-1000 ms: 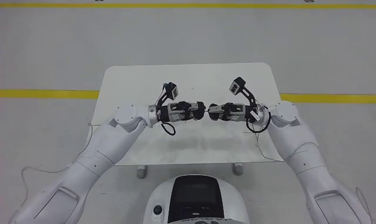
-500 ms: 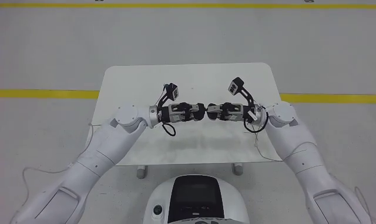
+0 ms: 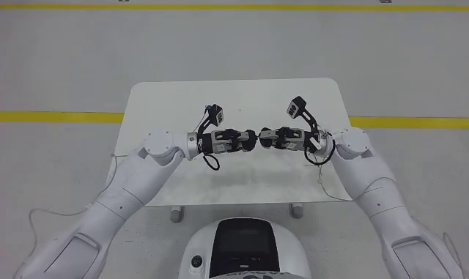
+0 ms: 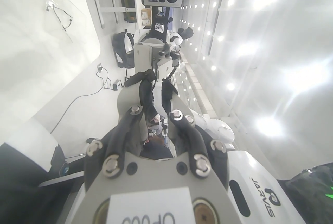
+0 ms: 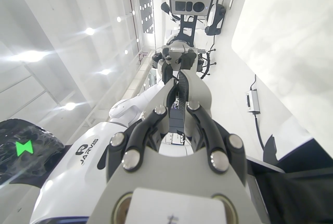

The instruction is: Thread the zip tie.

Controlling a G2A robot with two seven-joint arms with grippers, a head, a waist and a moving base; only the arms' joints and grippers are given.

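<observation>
Our right gripper (image 5: 180, 77) is pressed together on a dark ribbed strip, which we take for the one zip tie (image 5: 182, 88). Its long axis points straight at our left gripper (image 4: 156, 79), the two meeting tip to tip above the table (image 3: 308, 96). The left one is closed, or nearly so
</observation>
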